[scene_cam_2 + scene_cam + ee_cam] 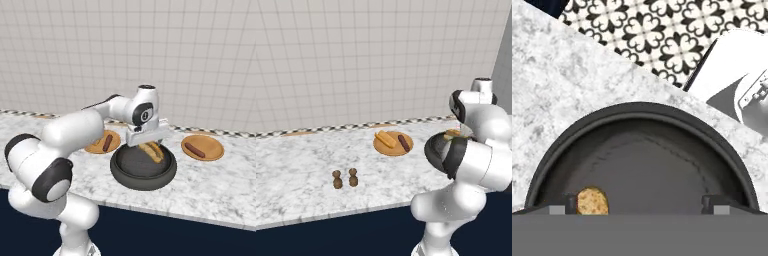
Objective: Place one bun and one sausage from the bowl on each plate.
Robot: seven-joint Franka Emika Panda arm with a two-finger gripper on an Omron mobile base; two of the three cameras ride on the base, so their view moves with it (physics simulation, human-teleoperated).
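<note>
The white arm bends forward from its base, and the wrist turns the claw [148, 145] straight downward. Its two dark fingers [571, 202] stand wide apart, far from each other, and nothing is between them.

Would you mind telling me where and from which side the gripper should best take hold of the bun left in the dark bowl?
Grip the bun across its narrow width near mid-length, coming straight down from above. It lies flat and elongated in the bowl, whose raised rim would likely block a sideways approach. The gripper hangs open just over it, so probably only a short descent is needed.
</note>
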